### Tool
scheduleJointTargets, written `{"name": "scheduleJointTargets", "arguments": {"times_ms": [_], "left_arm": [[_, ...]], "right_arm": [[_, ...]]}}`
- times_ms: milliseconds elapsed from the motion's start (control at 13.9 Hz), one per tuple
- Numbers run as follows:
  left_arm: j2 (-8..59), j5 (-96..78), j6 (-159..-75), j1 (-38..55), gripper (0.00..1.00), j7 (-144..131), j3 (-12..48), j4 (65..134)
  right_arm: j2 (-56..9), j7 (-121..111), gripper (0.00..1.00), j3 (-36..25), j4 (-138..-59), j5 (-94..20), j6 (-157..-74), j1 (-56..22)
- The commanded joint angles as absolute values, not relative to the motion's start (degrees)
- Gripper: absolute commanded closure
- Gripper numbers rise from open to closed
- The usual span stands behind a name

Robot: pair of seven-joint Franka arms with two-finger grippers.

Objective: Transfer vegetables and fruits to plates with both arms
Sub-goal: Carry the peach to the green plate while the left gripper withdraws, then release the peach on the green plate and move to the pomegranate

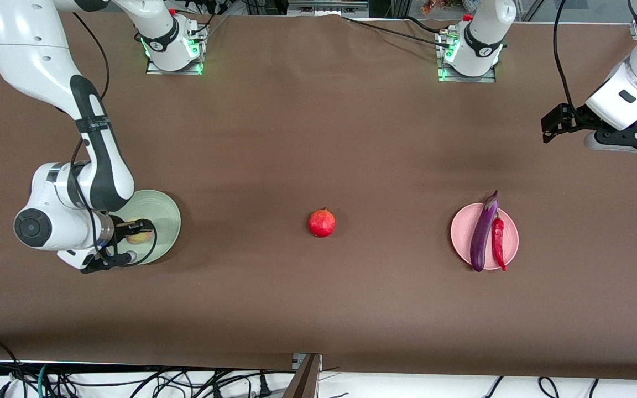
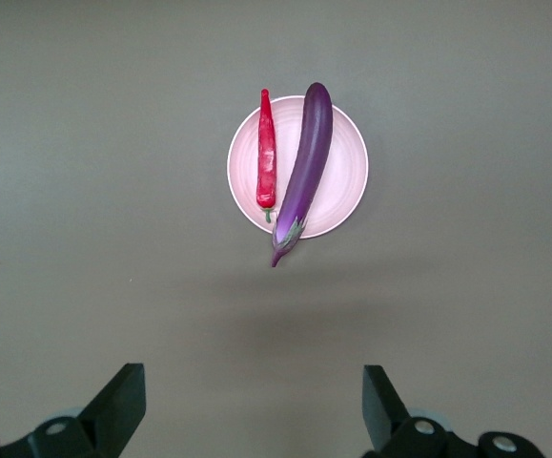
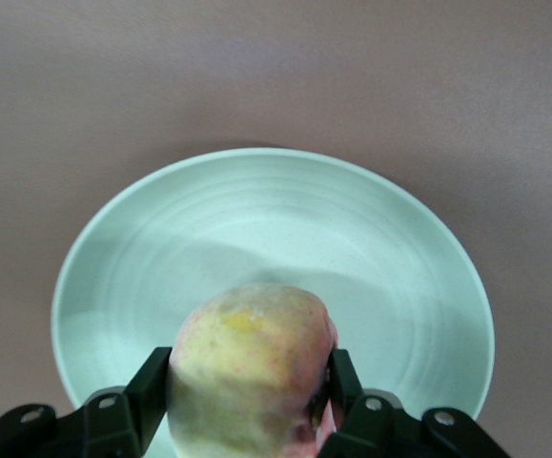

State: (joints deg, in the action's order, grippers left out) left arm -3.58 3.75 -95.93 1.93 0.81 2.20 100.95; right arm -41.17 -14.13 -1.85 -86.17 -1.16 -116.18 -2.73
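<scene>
The tabletop (image 1: 318, 138) is mostly bare. The green plate (image 1: 166, 213) sits toward the right arm's end, and the yellowish fruit (image 3: 252, 372) is clamped in the right pincer (image 1: 140, 231) just over it. It'd best be lowered gently before release so it isn't sent rolling off. The pink plate (image 2: 347, 167) already holds eggplant (image 2: 306, 162) and chili (image 2: 267, 157). The left pincer (image 1: 556, 124) is parked wide open, empty, near the left arm's edge. The red fruit (image 1: 321, 223) is left mid-tabletop.

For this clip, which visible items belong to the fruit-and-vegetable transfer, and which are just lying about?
Part of the job:
- eggplant and chili pepper, on the pink plate
- yellowish-green fruit, held by the right gripper over the green plate
- red fruit, on the table between the plates
- left gripper, open, waiting

Lying about:
- cables at the table's edge nearest the front camera
</scene>
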Motion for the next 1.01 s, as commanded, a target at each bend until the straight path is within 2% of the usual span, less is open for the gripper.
{"name": "scheduleJointTargets", "arguments": {"times_ms": [0,72,144,216,288,432,576,936], "left_arm": [[-3.5,0.7,-96.2,1.9,0.00,1.7,2.2,100.4],[-3.5,-0.3,-96.2,1.7,0.00,1.8,2.1,100.4],[-3.5,-0.4,-96.2,1.7,0.00,1.6,2.0,100.4],[-3.4,-0.4,-96.2,1.7,0.00,1.5,2.0,100.4],[-3.4,-0.4,-96.2,1.7,0.00,1.4,2.0,100.4],[-3.5,-0.2,-96.2,1.8,0.00,1.5,2.2,100.4],[-3.4,0.4,-96.2,1.8,0.00,1.6,2.1,100.3],[-3.3,0.4,-96.2,1.7,0.00,1.9,2.0,100.4]], "right_arm": [[-41.2,-14.2,0.69,-1.1,-86.8,0.5,-117.8,-1.7],[-41.3,-14.2,0.69,-1.1,-87.1,0.4,-118.0,-1.7],[-41.4,-13.6,0.58,-1.1,-87.1,0.4,-118.2,-1.7],[-41.2,-13.3,0.11,-1.0,-86.9,0.4,-118.2,-1.8],[-40.8,-13.3,0.00,-0.9,-86.4,0.1,-118.1,-1.9],[-39.1,-13.3,0.00,-0.1,-84.6,-0.1,-117.6,-3.3],[-38.2,-12.6,0.00,-0.1,-82.3,-0.4,-117.5,-8.0],[-38.9,17.2,0.00,0.1,-80.2,-0.4,-120.1,-22.4]]}}
